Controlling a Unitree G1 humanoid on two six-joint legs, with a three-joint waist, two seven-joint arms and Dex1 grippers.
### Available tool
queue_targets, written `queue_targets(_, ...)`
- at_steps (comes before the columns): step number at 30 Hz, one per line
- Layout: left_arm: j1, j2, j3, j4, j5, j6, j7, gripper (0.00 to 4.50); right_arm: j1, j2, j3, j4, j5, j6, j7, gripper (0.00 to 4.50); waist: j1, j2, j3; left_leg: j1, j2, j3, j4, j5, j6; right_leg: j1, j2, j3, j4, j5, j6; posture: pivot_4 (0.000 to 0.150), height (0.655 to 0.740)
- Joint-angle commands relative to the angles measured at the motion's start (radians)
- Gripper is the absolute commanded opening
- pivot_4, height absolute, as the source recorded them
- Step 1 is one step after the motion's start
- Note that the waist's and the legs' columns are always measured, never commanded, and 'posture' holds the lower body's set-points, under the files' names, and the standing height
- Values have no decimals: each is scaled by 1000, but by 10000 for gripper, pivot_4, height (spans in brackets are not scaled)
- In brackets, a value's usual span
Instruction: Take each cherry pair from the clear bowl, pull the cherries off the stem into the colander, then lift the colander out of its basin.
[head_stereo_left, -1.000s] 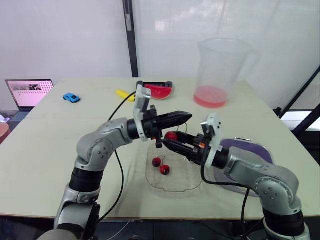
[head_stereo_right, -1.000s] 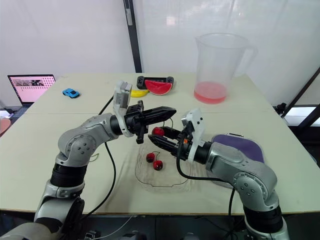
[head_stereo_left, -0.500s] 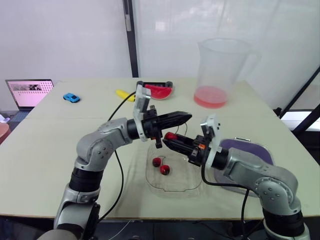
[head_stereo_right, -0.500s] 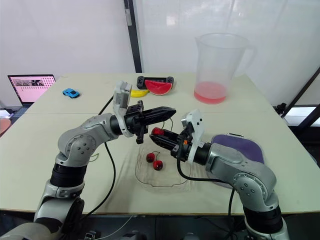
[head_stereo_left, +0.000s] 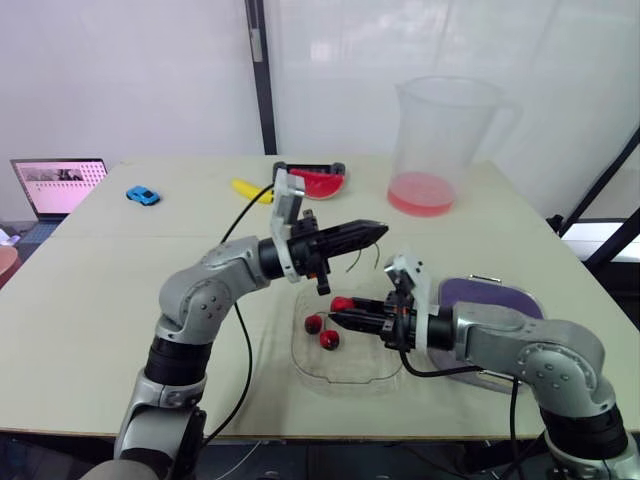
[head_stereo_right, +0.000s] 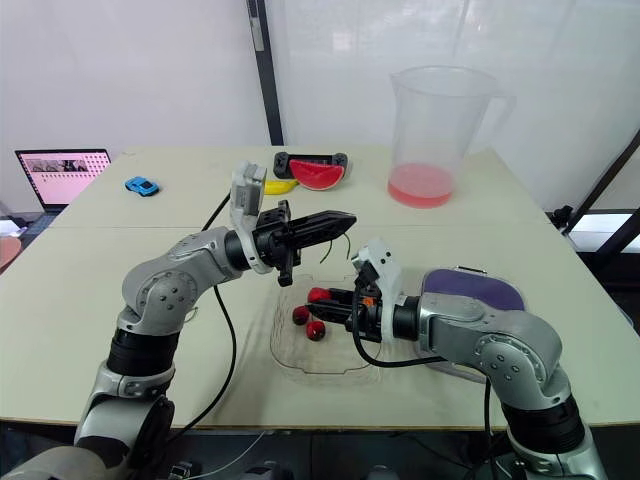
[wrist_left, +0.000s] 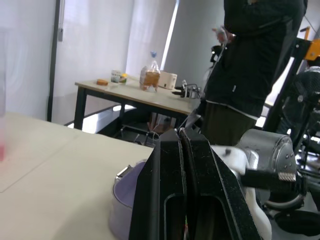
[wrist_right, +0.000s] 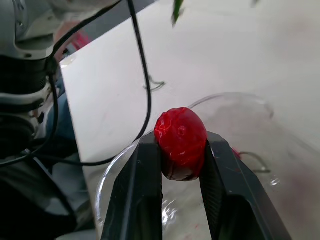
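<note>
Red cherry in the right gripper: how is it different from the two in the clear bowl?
The held red cherry is alone, pinched in the right gripper, raised over the clear bowl. The two red cherries lie joined by their stem, side by side, on the bowl's bottom. All three are red.

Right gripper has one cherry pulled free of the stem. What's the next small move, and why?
Probably swing the right gripper toward the purple colander: it is shut on a cherry above the clear bowl, so opening here would drop it back in.
</note>
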Motion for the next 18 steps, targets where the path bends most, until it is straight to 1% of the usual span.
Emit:
queue_targets(1,-25,1,27,-27,-6,-30,6,0,-44,-45,-80,-17,94,22,13,5569,1,0,0,0,0,0,0,0,0,0,0,0,0,0,0,1500,7400)
queue_targets(3,-19,12,29,-28,-2,-32,7,0,-61,-132,-164,-1,180,44,68,5569,4,0,0,0,0,0,0,0,0,0,0,0,0,0,0,1500,7400)
queue_targets(5,-13,23,34,-27,2,-34,10,0,-76,-257,-234,15,228,65,154,5569,6,0,0,0,0,0,0,0,0,1,-1,0,-1,0,0,1500,7400)
queue_targets(7,-8,26,48,-20,-7,-31,25,0,-89,-367,-280,53,242,79,220,5569,4,0,0,0,-1,1,1,-1,1,1,-1,0,-1,0,0,1500,7400)
queue_targets(8,-9,28,55,-12,-8,-28,32,0,-91,-438,-288,79,210,76,273,5569,3,0,0,0,0,1,0,-1,1,1,0,0,-1,0,0,1500,7400)
queue_targets(10,-1,50,59,-2,12,-36,25,0,-49,-666,-253,180,-5,-40,451,5569,4,2,1,0,0,1,0,-1,1,1,0,0,-1,0,0,1500,7400)
queue_targets(11,5,61,62,1,20,-41,22,0,-26,-753,-217,242,-113,-117,518,5569,3,2,1,0,0,2,0,-1,1,1,0,-1,-2,0,0,1500,7400)
queue_targets(12,13,70,63,-1,23,-44,19,0,1,-810,-179,291,-201,-193,571,5569,1,2,1,0,-1,4,0,-1,2,1,0,-1,-2,0,0,1500,7400)
queue_targets(14,29,82,64,-11,24,-44,20,0,52,-865,-102,358,-337,-330,643,5569,-1,1,1,0,0,5,0,-1,2,1,1,-1,-3,0,0,1500,7400)
queue_targets(16,44,96,60,-22,29,-43,21,0,72,-857,-26,412,-459,-448,678,5569,-5,1,1,0,1,5,0,-1,2,1,1,0,-3,0,0,1500,7400)
queue_targets(18,54,105,58,-31,31,-43,25,0,64,-817,20,440,-512,-501,710,5569,-6,2,1,0,1,5,-1,-1,2,0,1,0,-3,0,0,1500,7400)
